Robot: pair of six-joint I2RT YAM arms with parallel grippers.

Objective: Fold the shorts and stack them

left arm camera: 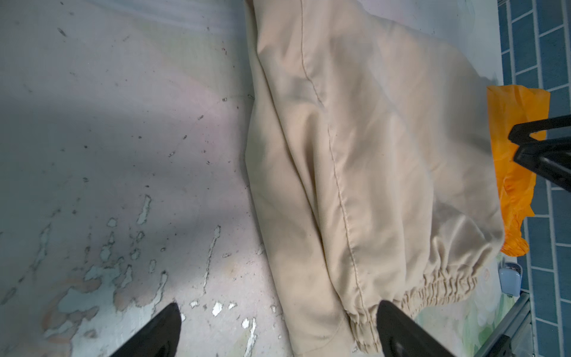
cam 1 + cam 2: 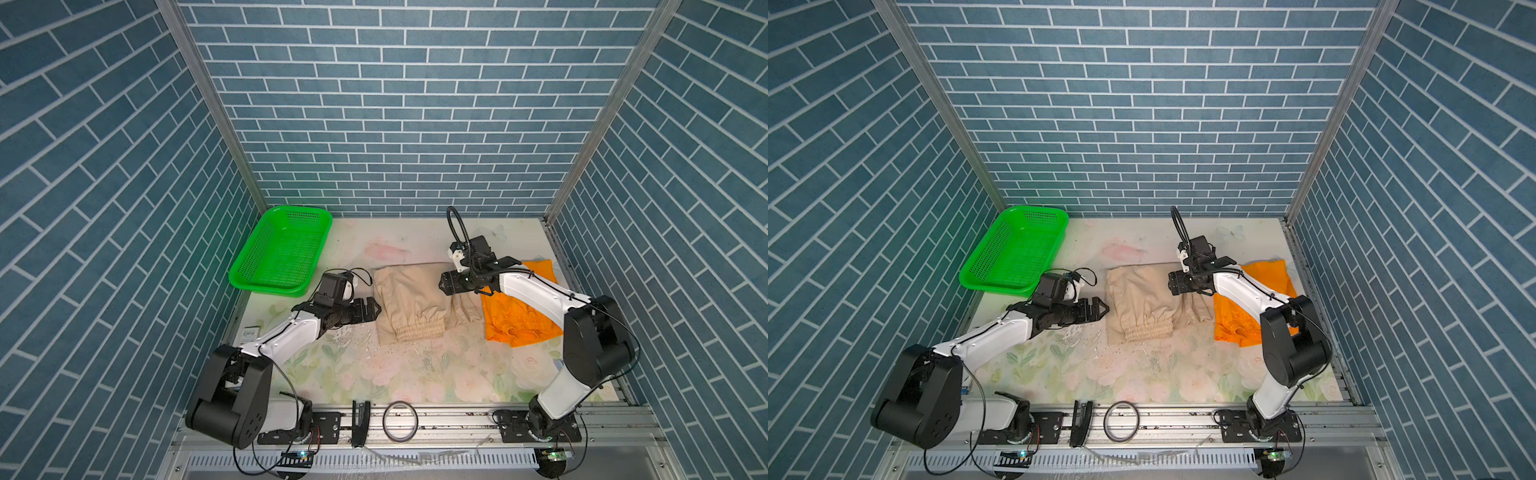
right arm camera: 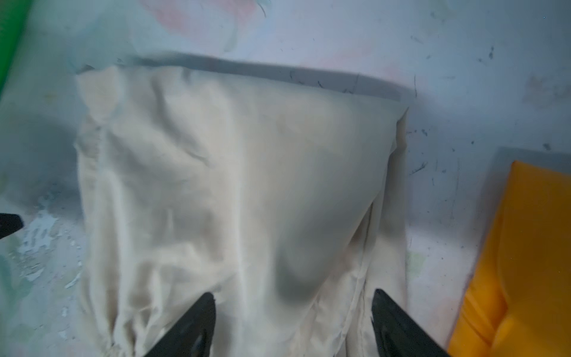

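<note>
Left end effector [image 2: 369, 309] stands open and empty just beside the beige shorts [image 2: 409, 299], folded mid-worktop [image 2: 415, 374] (waistband nearest the arms). Right end effector [image 2: 444, 286] hovers over them, jaws apart, gripping nothing. Orange shorts [image 2: 519, 322] likely need folding next.

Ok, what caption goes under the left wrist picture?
Open left gripper beside the beige shorts, orange shorts lying beyond them.

You see three blue brick-patterned walls [image 2: 399, 104] boxing in a pale floral-printed tabletop [image 2: 415, 374] with a flaking, scuffed surface.
</note>
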